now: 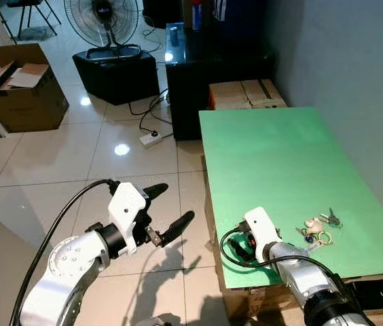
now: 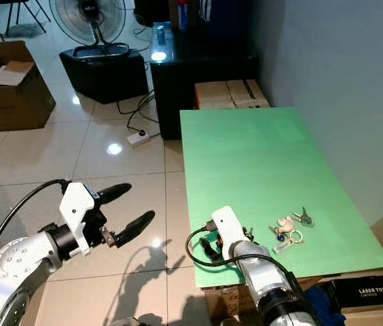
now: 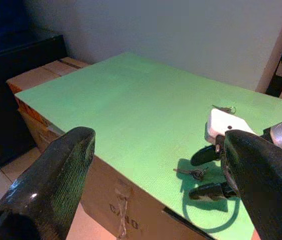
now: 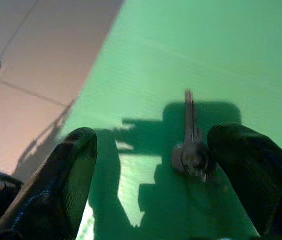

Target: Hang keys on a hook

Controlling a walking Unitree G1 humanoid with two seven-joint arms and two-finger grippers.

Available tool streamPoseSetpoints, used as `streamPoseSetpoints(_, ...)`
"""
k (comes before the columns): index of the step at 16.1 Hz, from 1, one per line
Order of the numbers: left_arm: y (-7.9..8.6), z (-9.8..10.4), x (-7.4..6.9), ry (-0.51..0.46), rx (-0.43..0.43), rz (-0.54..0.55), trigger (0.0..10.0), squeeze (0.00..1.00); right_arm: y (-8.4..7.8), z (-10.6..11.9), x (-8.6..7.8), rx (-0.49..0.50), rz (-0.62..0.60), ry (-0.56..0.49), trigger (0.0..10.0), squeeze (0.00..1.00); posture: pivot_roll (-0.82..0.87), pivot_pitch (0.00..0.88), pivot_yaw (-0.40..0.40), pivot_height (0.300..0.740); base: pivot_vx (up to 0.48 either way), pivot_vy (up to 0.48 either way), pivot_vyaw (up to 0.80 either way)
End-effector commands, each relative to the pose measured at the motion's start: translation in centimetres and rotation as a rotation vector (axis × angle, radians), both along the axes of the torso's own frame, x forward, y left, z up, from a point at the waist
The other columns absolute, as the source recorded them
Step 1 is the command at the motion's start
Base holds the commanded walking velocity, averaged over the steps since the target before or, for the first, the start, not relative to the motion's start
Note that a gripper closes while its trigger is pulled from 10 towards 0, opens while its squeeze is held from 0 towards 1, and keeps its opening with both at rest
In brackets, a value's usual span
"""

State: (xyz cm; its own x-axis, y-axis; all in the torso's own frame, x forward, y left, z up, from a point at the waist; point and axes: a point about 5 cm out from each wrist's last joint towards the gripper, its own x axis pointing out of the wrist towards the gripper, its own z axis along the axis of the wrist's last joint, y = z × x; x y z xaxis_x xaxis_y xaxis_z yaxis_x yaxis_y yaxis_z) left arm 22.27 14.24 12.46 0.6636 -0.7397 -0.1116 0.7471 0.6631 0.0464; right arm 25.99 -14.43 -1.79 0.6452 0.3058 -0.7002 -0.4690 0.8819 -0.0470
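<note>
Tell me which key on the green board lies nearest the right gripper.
The lone key between the right gripper's open fingers; the keyring bunch lies farther along the green board.

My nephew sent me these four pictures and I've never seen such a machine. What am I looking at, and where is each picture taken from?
It is a walking robot with two silver arms. Two pictures come from cameras on its head, looking down; the other two from cameras on its wrists. Before it is a green table with a bunch of keys near the front edge. The right end effector hovers open over the table, a single key lying between its black fingers. The left end effector hangs open over the tiled floor. Nothing is held.
</note>
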Motion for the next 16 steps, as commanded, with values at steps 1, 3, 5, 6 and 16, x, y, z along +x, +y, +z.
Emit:
streamPoseSetpoints(1, 0.0, 0.1, 0.1, 0.006, 0.017, -0.007, 10.0, 0.0, -0.3, -0.1, 0.1, -0.013, -0.01, 0.023, 10.0, 0.0, 0.03, 0.066, 0.057, 0.74, 0.0, 0.0, 0.0)
streamPoseSetpoints(3, 0.0, 0.1, 0.0, 0.007, 0.021, -0.017, 10.0, 0.0, -0.4, -0.2, 0.0, -0.005, -0.017, 0.042, 10.0, 0.0, 0.03, 0.061, 0.055, 0.74, 0.0, 0.0, 0.0)
streamPoseSetpoints(5, 0.0, 0.1, 0.0, 0.01, 0.026, -0.026, 10.0, 0.0, -0.5, -0.2, 0.2, -0.018, -0.021, 0.028, 10.0, 0.0, 0.03, 0.061, 0.056, 0.74, 0.0, 0.0, 0.0)
streamPoseSetpoints(6, -0.1, 0.0, 0.0, 0.01, 0.027, -0.027, 10.0, 0.0, -0.6, -0.2, 0.3, -0.02, -0.023, 0.025, 10.0, 0.0, 0.03, 0.061, 0.056, 0.74, 0.0, 0.0, 0.0)
streamPoseSetpoints(16, 0.0, 0.1, 0.1, 0.003, 0.035, -0.017, 10.0, 0.0, -1.2, 0.1, 0.7, -0.032, -0.034, 0.026, 10.0, 0.0, 0.04, 0.056, 0.049, 0.74, 0.0, 0.0, 0.0)
